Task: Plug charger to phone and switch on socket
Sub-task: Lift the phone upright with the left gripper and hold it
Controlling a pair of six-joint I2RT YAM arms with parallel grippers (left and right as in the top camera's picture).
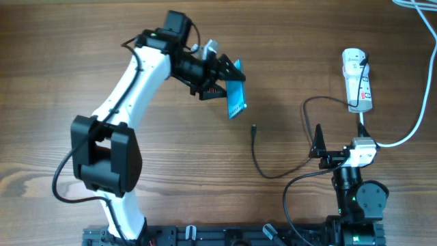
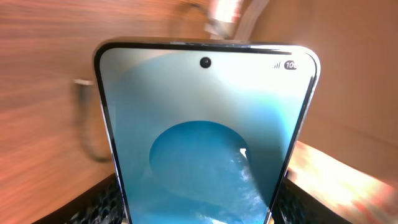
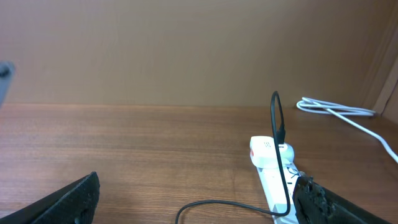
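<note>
My left gripper (image 1: 217,77) is shut on the phone (image 1: 235,96), holding it lifted above the table with its cyan screen showing. In the left wrist view the phone (image 2: 205,137) fills the frame between the black fingers. The charger cable (image 1: 276,172) loops across the table from the socket (image 1: 358,80) at the right, ending in a small dark connector tip (image 1: 253,128) lying loose right of the phone. My right gripper (image 1: 319,145) is open and empty, near the socket (image 3: 273,174); the black cable (image 3: 230,204) lies between its fingers' span.
A thick white cord (image 1: 416,116) runs from the socket's lower end out past the table's top right corner; it also shows in the right wrist view (image 3: 339,111). Bare wooden table (image 1: 82,68) lies at left and centre.
</note>
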